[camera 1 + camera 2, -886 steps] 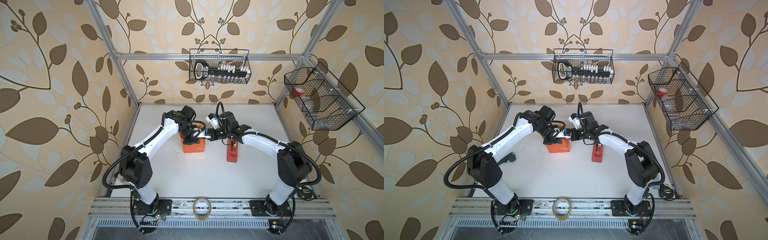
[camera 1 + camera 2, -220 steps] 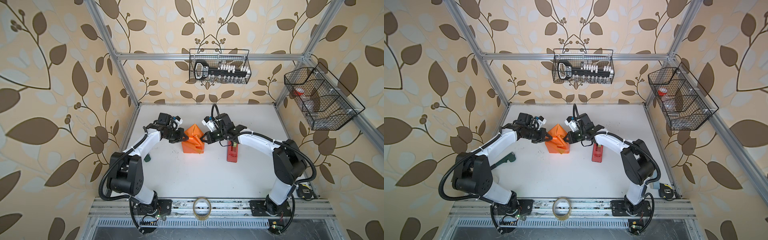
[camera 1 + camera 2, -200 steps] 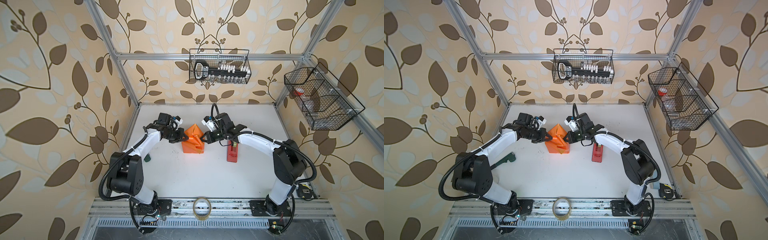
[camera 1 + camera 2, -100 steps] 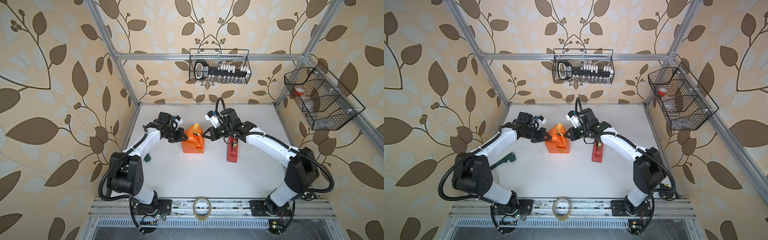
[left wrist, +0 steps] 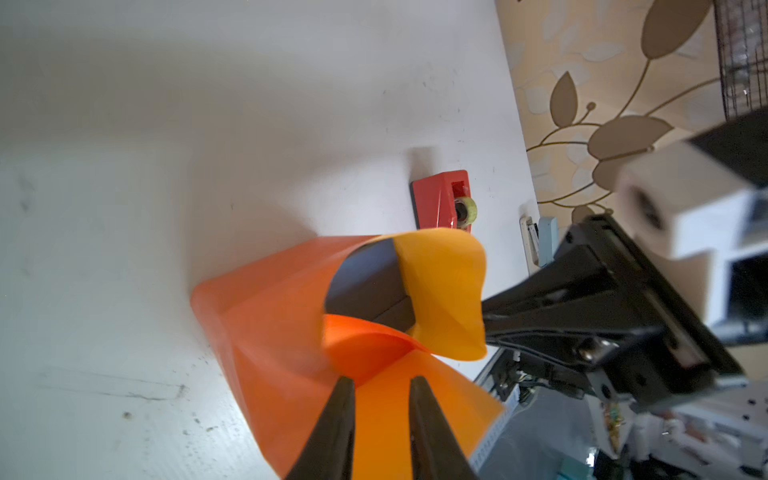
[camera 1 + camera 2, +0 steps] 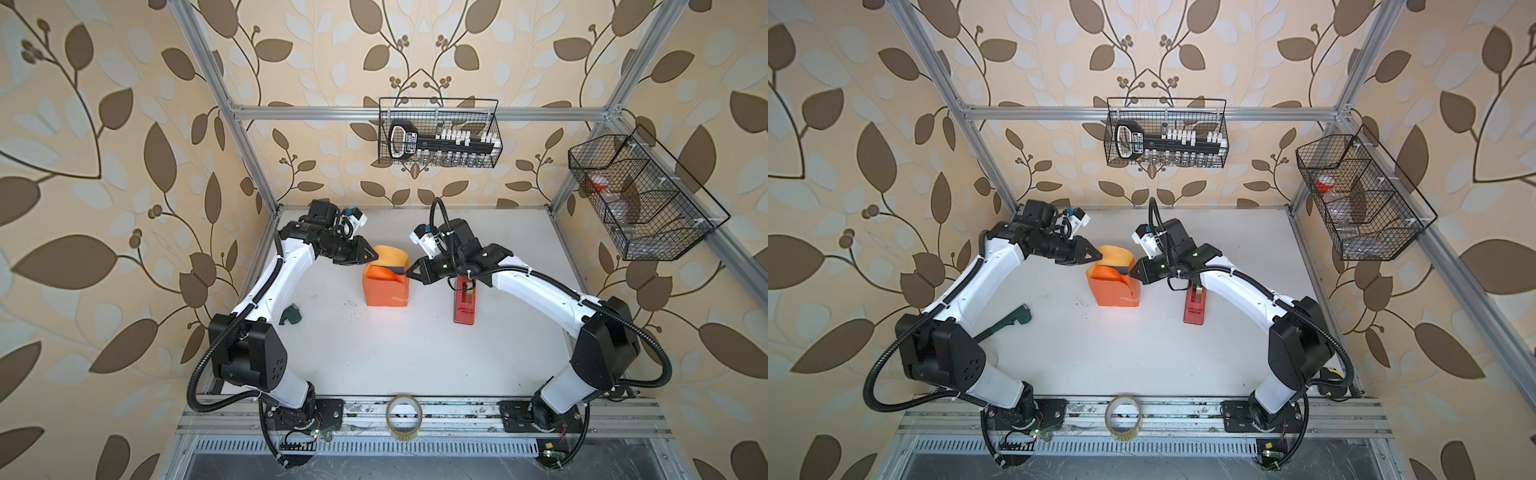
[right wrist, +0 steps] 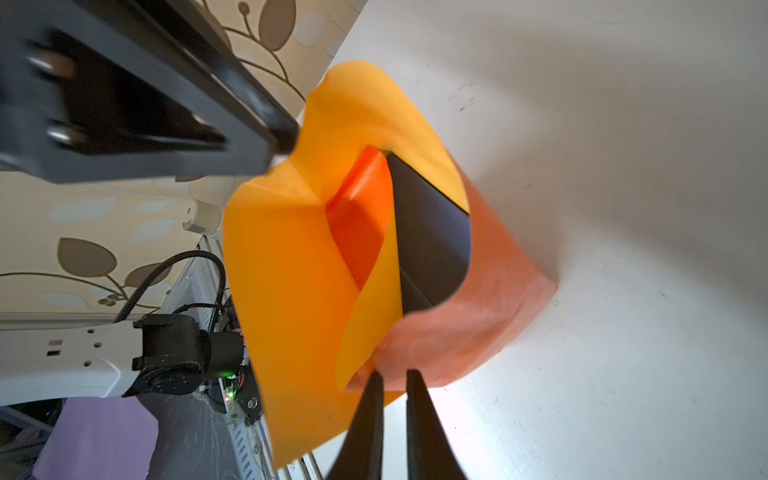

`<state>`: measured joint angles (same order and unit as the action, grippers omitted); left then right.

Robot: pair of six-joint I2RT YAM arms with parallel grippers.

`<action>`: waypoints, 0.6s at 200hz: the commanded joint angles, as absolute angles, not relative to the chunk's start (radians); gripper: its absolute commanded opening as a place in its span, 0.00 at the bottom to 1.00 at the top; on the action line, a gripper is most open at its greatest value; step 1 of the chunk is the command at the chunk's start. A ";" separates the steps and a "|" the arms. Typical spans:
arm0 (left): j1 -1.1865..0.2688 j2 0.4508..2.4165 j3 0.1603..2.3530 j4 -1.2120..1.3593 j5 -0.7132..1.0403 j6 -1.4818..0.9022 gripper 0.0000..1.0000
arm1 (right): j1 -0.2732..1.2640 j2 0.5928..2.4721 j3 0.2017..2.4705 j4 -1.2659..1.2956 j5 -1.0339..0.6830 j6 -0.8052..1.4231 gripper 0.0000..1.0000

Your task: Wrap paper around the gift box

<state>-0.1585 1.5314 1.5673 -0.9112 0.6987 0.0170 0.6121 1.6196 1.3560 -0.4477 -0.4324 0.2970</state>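
Both end flaps sprang open since a second ago | paper (image 6: 384, 291) gaped at its 12 o'clock end, gift box (image 5: 365, 282) exposed inside, at 9 o'clock of tape dispenser (image 6: 464, 305) | left gripper (image 5: 380, 386) at paper's 11 o'clock, right gripper (image 7: 390, 380) at 2 o'clock, jaws slightly spread, empty | end fold likely lost, redo.

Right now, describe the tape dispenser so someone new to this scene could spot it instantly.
On the white table, look just right of the orange paper bundle at the centre. The tape dispenser lies there, partly under the right arm: a narrow red block, unlike the tan tape roll on the front rail.
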 commanded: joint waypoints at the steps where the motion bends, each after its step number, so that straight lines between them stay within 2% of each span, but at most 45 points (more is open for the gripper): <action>1: -0.176 1.487 1.680 -1.073 0.719 0.246 0.45 | 0.604 1.572 1.385 -0.490 -0.384 0.272 0.16; 14: -0.186 1.488 1.714 -1.151 0.835 0.444 0.59 | 0.599 1.560 1.368 -0.477 -0.382 0.276 0.17; 30: -0.227 1.498 1.725 -1.189 0.850 0.629 0.73 | 0.587 1.547 1.341 -0.453 -0.372 0.284 0.17; 59: -0.328 1.540 1.759 -1.350 0.726 0.991 0.87 | 0.560 1.505 1.295 -0.429 -0.370 0.311 0.18; 72: -0.342 1.559 1.777 -1.416 0.703 1.091 0.98 | 0.548 1.480 1.262 -0.416 -0.363 0.311 0.18; 120: -0.357 1.585 1.700 -1.250 0.605 1.208 0.99 | 0.529 1.437 1.150 -0.364 -0.396 0.319 0.18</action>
<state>-0.3592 1.5723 1.7344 -1.3060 0.6674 1.0523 0.5297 1.4559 1.2007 -0.4065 -0.3847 0.3176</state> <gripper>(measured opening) 0.987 0.177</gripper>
